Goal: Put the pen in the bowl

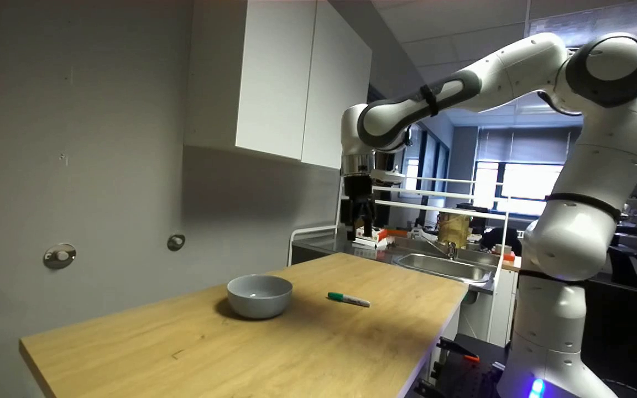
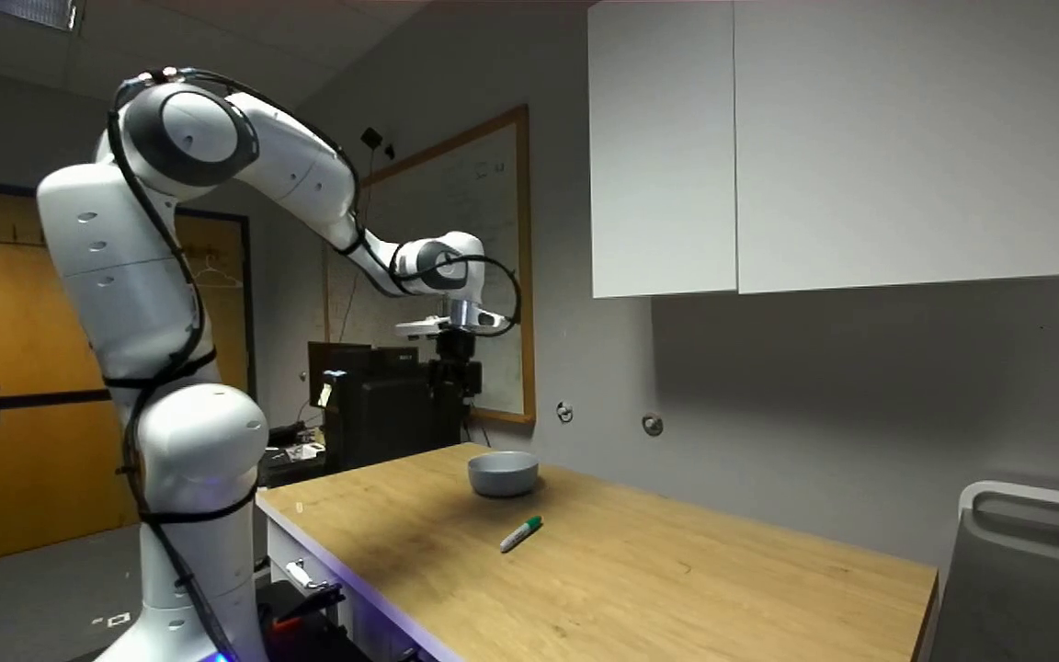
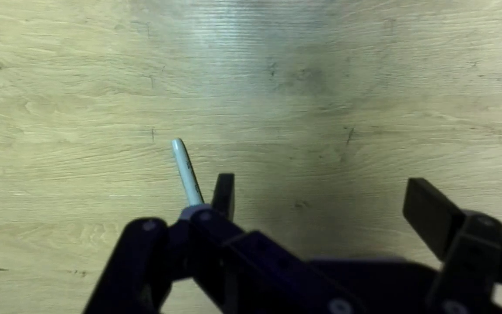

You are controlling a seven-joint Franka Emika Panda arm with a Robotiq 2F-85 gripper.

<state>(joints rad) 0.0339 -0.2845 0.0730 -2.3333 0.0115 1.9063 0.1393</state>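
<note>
The pen is a marker with a white barrel and green cap. It lies on the wooden table in both exterior views [image 1: 349, 299] [image 2: 520, 534]. In the wrist view the pen [image 3: 185, 172] shows its pale barrel beside the left finger, which hides its cap end. The round grey bowl [image 1: 259, 301] stands upright on the table, apart from the pen, and also shows in an exterior view [image 2: 503, 478]. It is out of the wrist view. My gripper [image 3: 320, 189] is open with nothing between its fingers. In both exterior views the gripper [image 1: 359, 235] [image 2: 456, 400] hangs well above the table.
The wooden table [image 1: 230, 359] carries the bowl and pen. White wall cabinets [image 1: 291, 83] hang over its wall side. A sink [image 1: 445, 268] and a white rail frame [image 1: 440, 204] stand beyond one end. Dark equipment [image 2: 387, 405] stands behind the other end.
</note>
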